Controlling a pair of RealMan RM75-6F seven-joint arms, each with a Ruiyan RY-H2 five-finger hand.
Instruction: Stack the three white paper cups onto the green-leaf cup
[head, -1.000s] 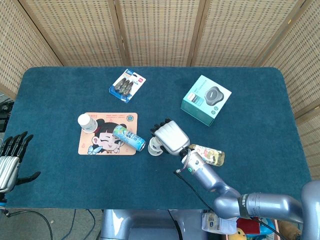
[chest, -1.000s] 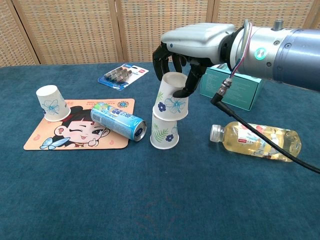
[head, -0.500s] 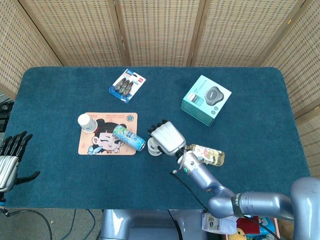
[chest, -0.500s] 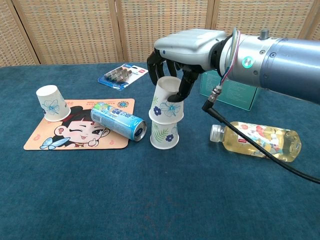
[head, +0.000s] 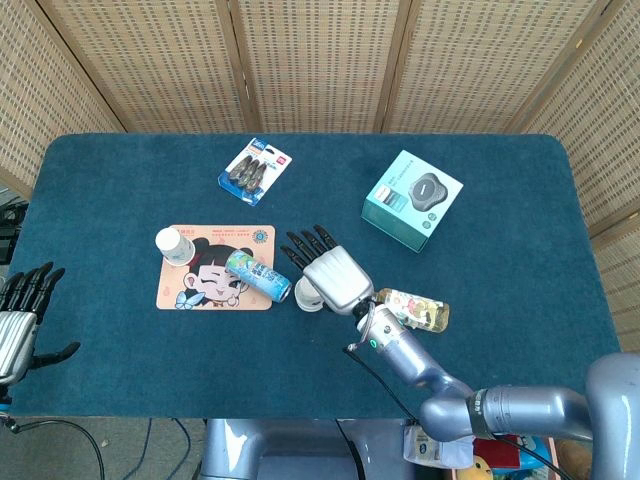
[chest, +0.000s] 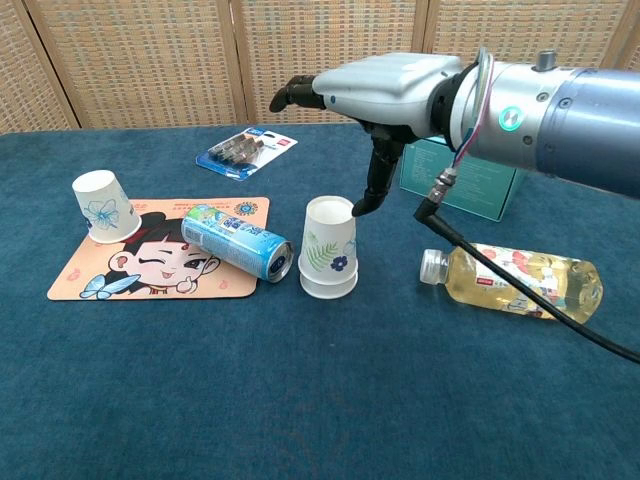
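An upside-down stack of paper cups (chest: 328, 248) stands mid-table, a white cup pushed down over the green-leaf cup, whose rim shows at the bottom. In the head view the stack (head: 309, 295) peeks out from under my right hand (head: 335, 277). That right hand (chest: 385, 85) hovers above the stack with fingers stretched out and holds nothing. Its thumb points down beside the stack's top. Another white cup (chest: 103, 207) stands upside down on the cartoon mat (chest: 150, 272), also visible from the head camera as a white cup (head: 174, 245). My left hand (head: 20, 318) hangs open off the table's left edge.
A drink can (chest: 238, 241) lies on the mat, just left of the stack. A bottle (chest: 515, 280) lies to the right of it. A teal box (chest: 455, 180) sits behind the hand and a battery pack (chest: 245, 152) at the back left.
The right hand pushed the flowered cup down over the green-leaf cup, then let go and spread its fingers. The left hand has not moved.
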